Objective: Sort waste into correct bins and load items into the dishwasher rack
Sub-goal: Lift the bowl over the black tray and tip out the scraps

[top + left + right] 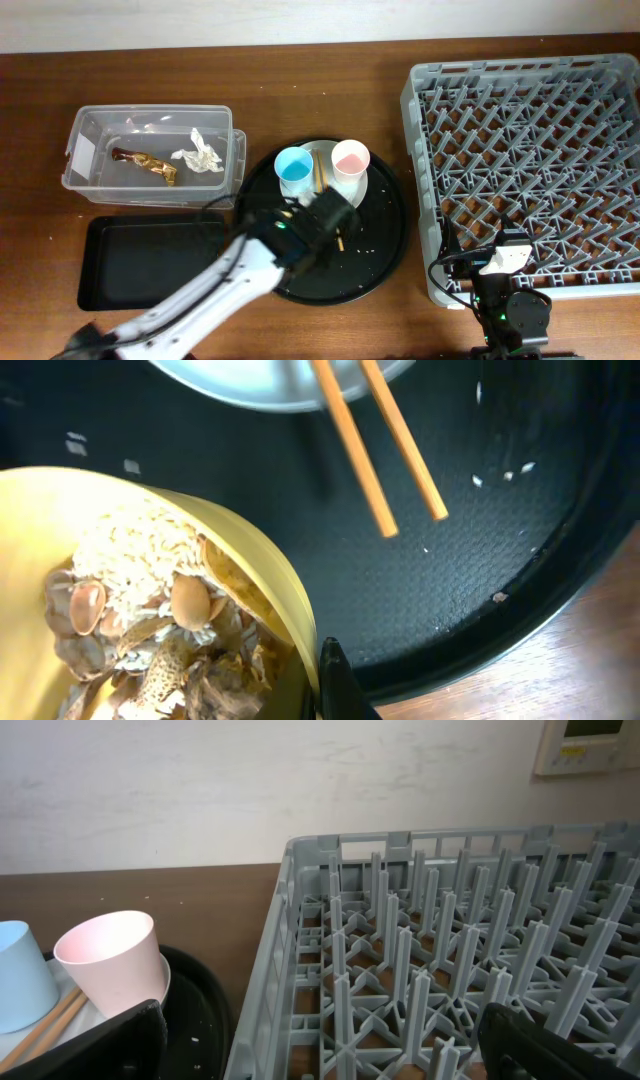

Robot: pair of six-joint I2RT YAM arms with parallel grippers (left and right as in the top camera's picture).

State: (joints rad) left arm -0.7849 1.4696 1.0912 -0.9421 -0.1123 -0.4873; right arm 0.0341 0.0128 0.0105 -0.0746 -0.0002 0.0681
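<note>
My left gripper (325, 215) is over the round black tray (385, 255). In the left wrist view it (325, 680) is shut on the rim of the yellow bowl (40, 520), which holds brownish food scraps with rice (150, 620). The overhead view hides the bowl under the arm. The chopsticks (320, 172) lie on the pale plate (322, 150), between the blue cup (294, 168) and the pink cup (350, 160). The tissue (198, 152) and the gold wrapper (148, 162) lie in the clear tub (85, 125). My right gripper (505, 255) is open and empty at the grey rack's (530, 170) front left corner.
The shallow black tray (150, 265) lies in front of the clear tub with nothing in it. Loose rice grains (505, 475) dot the round tray. In the right wrist view the rack (450, 940) fills the right and the pink cup (110, 965) stands at the left.
</note>
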